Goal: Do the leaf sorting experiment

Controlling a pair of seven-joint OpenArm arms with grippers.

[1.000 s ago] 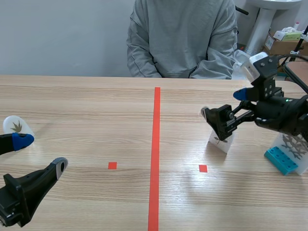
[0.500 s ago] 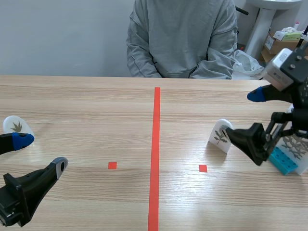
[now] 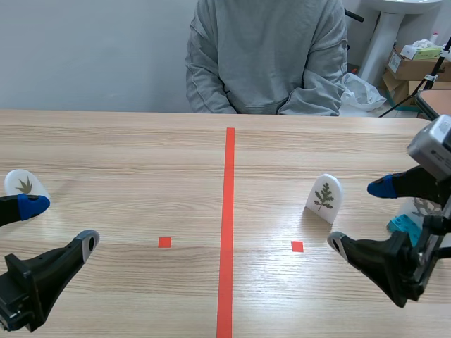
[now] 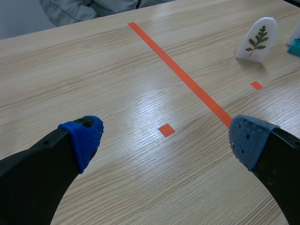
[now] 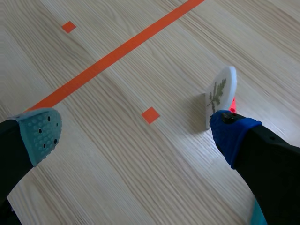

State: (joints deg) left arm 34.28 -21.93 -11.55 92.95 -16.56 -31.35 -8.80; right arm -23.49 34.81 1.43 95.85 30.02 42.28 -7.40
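Leaf tile (image 3: 325, 198), judged light, stiff and easily toppled, is best pinched across its faces; both jaws are spread wide.

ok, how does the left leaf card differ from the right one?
The left card shows a small brownish, star-shaped leaf; the right card shows a green, feathery sprig. The left card is partly hidden by the left pincer; the right card stands clear of the right pincer. Both are white and round-topped.
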